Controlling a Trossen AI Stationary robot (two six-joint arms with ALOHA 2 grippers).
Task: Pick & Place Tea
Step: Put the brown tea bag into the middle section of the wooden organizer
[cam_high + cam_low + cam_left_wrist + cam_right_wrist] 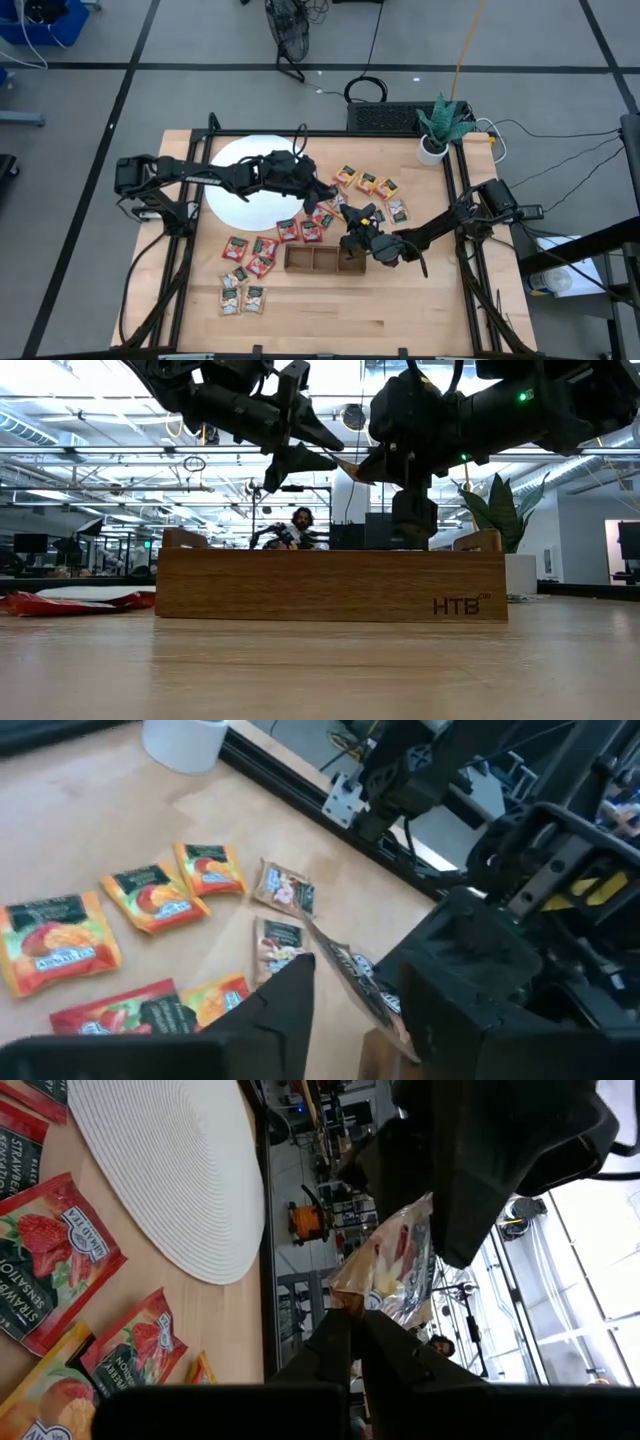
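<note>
One pale sachet [395, 1265] hangs in the air above the wooden tray [325, 260], pinched by a corner between the right gripper's [352, 1320] closed fingers; it tilts across toward the left gripper [355, 995], whose fingers stand apart on either side of its free edge, not yet clamped as far as the left wrist view shows; the step in hand looks like a handover between the arms, or a re-grip to straighten the sachet before it goes into a compartment. Many other sachets lie flat on the table [400, 320]: an orange-yellow row [366, 182] beyond the tray, red ones [262, 247] near its left end, pale ones [243, 298] nearer the front edge; the white disc [235, 170] lies bare under the left arm. Next, by my judgement, the left fingers must close squarely on the foil before the right lets go; release too early and the sachet drops beside the tray; a slanted pinch could crumple it.
</note>
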